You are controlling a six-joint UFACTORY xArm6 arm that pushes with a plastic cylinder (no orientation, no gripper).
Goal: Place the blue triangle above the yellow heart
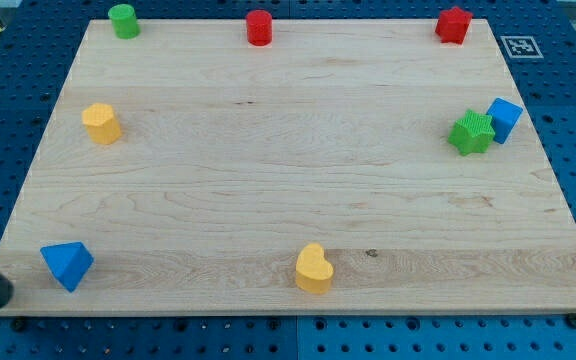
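Note:
The blue triangle lies at the board's bottom left corner. The yellow heart lies near the bottom edge, at the middle, well to the triangle's right. My tip shows as a dark rod end at the view's bottom left, over the board's corner. It is left of and slightly below the blue triangle, with a small gap between them.
A yellow block sits at the left. A green cylinder, a red cylinder and a red block line the top edge. A green star touches a blue cube at the right.

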